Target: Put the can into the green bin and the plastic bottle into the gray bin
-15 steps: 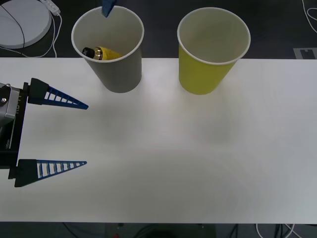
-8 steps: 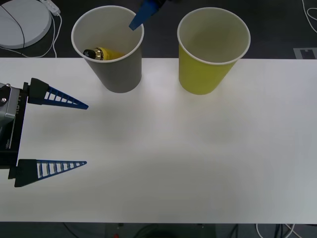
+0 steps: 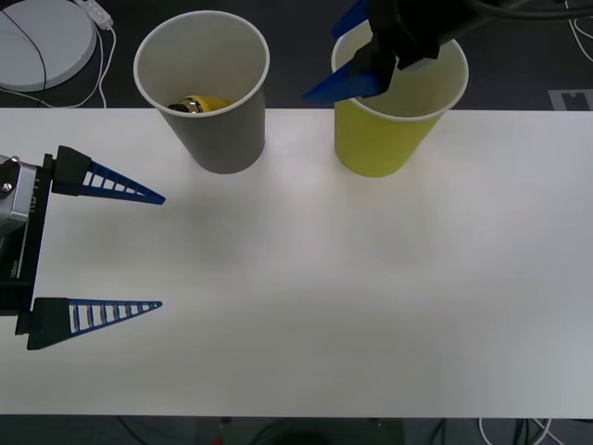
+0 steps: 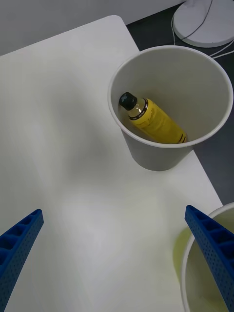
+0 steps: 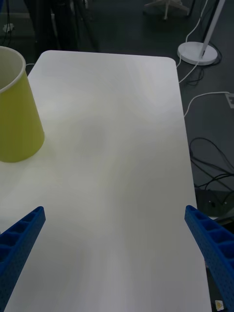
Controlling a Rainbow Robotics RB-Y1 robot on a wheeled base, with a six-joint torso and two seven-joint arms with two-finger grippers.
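A white surface point(image 3: 324, 306) carries two large tapered paper cups standing upright near its far edge, set apart from each other with bare white between them. The gray bin point(image 3: 218, 139) stands on the robot's left side, the green bin point(image 3: 384, 139) on the right. Inside the gray bin lies the plastic bottle point(image 4: 153, 121), a small yellow bottle tilted against the cup's inner wall, its black cap point(image 4: 127, 100) pointing up toward the rim and black print on its label. The right hand point(image 3: 345, 56) hangs above the green bin's near-left rim, its two blue ribbed fingers spread apart and holding nothing; its dark body covers part of that cup's opening in the front view. From the right wrist camera, the two fingers sit wide at the corners, with the gray bin and bottle ahead and a slice of the green bin's white rim beside one finger. The left hand point(image 3: 162, 250) hangs high over the left side of the surface, well apart from both cups, its blue fingers point(image 3: 116, 183) spread wide and empty. Beyond the surface's far-left corner, a round white lamp base point(image 3: 42, 37) with a trailing cable sits on the dark floor.
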